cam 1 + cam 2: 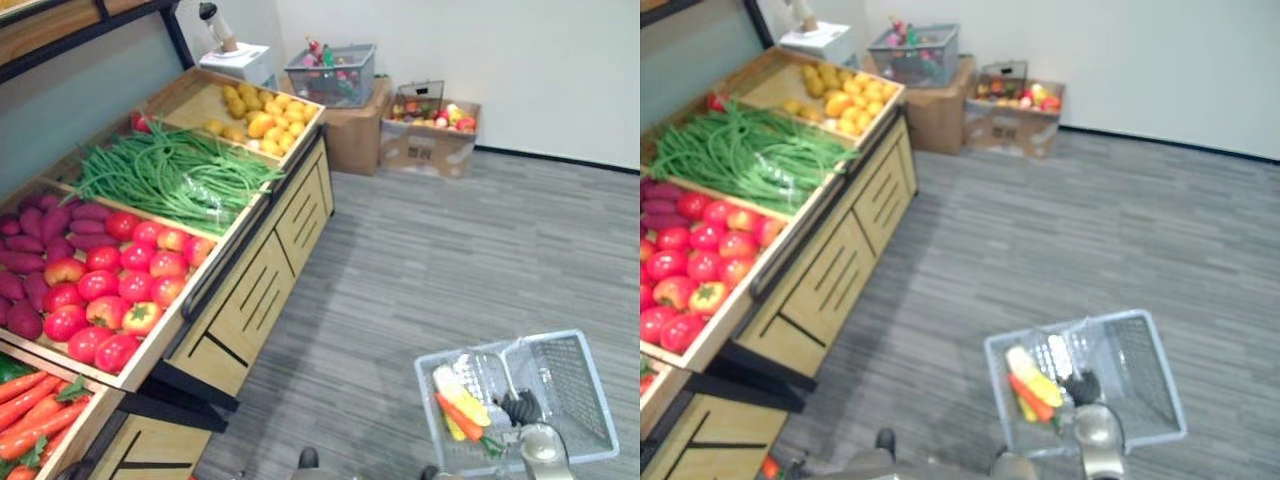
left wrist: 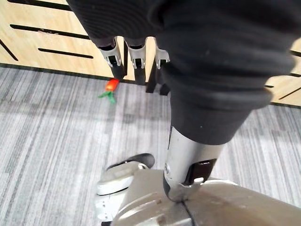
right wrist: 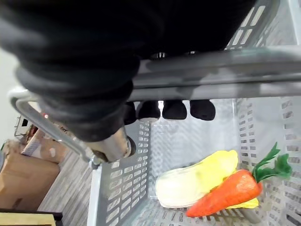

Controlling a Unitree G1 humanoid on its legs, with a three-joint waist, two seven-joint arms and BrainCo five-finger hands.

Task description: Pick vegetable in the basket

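Grey slotted plastic basket [image 1: 583, 392] holding an orange carrot [image 3: 225, 190] hung by its metal handle [image 3: 211, 70] from curled fingers [image 3: 174, 109] of the right hand [image 1: 520, 408]; the left hand [image 2: 136, 52] hung with straight fingers [image 2: 112, 54], empty.

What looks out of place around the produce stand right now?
A small orange carrot with green leaves lies on the grey striped floor at the foot of the wooden produce stand, near the left hand. It sits in neither a crate nor the grey mesh basket, so it looks dropped.

Cardboard box [image 1: 430, 150] w/ fruit [image 1: 441, 113] (by wall [image 1: 520, 60])
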